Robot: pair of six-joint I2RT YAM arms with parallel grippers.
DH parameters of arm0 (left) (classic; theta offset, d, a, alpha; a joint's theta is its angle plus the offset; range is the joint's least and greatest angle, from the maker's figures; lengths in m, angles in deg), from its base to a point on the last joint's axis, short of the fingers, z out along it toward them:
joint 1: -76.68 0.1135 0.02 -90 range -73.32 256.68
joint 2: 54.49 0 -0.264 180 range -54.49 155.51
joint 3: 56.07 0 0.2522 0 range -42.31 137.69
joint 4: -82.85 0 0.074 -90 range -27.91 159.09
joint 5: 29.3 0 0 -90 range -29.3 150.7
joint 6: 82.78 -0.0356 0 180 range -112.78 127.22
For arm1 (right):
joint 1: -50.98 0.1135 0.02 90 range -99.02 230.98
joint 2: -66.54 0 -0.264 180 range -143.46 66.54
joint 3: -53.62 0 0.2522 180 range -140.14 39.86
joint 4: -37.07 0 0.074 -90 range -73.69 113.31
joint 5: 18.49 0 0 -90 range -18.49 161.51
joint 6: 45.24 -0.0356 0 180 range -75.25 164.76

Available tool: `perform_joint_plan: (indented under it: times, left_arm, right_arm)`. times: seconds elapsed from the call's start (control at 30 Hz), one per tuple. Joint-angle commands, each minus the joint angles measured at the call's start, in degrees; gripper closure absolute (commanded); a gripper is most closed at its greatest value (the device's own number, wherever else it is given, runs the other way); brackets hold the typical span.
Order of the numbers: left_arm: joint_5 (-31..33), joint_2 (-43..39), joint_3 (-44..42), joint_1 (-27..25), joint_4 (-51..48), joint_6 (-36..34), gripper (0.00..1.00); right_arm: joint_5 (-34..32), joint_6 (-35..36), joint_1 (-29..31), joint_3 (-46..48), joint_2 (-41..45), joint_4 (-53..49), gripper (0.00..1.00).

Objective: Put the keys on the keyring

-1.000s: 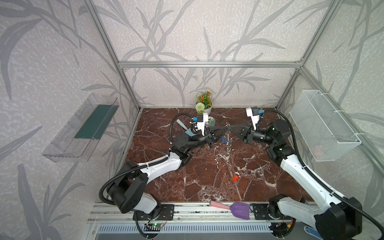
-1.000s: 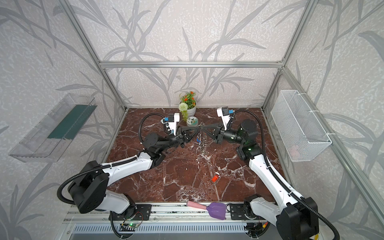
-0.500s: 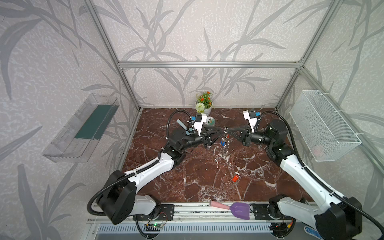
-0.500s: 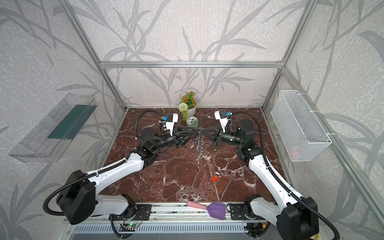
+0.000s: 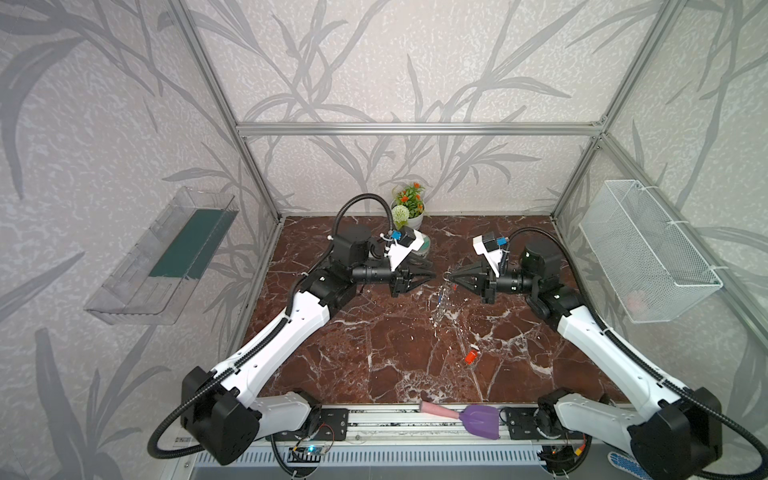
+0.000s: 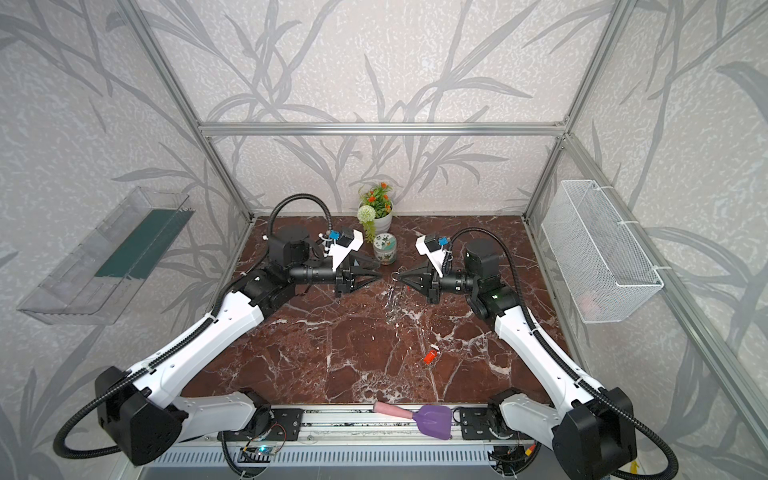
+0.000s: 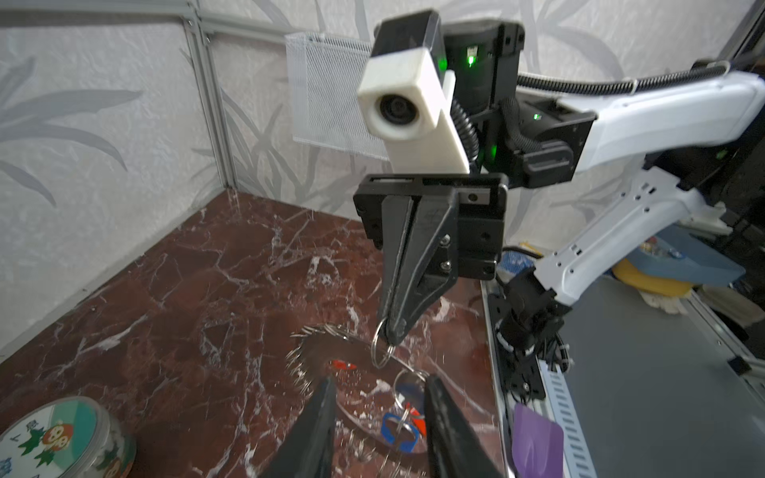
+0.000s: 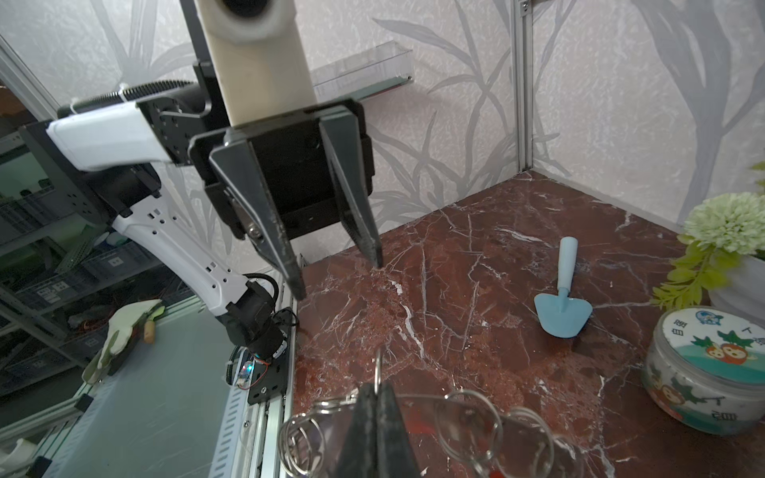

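The right fingers (image 7: 399,269) clench the keyring (image 7: 331,351); left fingers (image 8: 269,231) gape empty, red key (image 5: 471,356) on table (image 5: 374,332) toward lower centre

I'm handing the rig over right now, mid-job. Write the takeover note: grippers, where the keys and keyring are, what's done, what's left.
Left gripper: open and empty, facing the keyring across a gap.
Right gripper: shut on one wire split ring of the keyring, which hangs from it above the marble table.
Blue key: dangles under the keyring and appears threaded on one of its split rings.
Red-orange key: lies loose on the table, nearer the front edge, with nothing touching it.
Done: blue key, as far as the views show.
Left: pick up the red-orange key and thread it on.
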Motion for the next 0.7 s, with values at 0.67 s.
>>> perform_joint_plan:
  times: [0.67]
  left_arm:
    - [-4.59, 8.42, 13.47, -1.88, -26.14, -21.26, 0.71]
  right_arm:
    - [2.15, 4.66, 2.41, -2.75, -2.25, -0.27, 1.00]
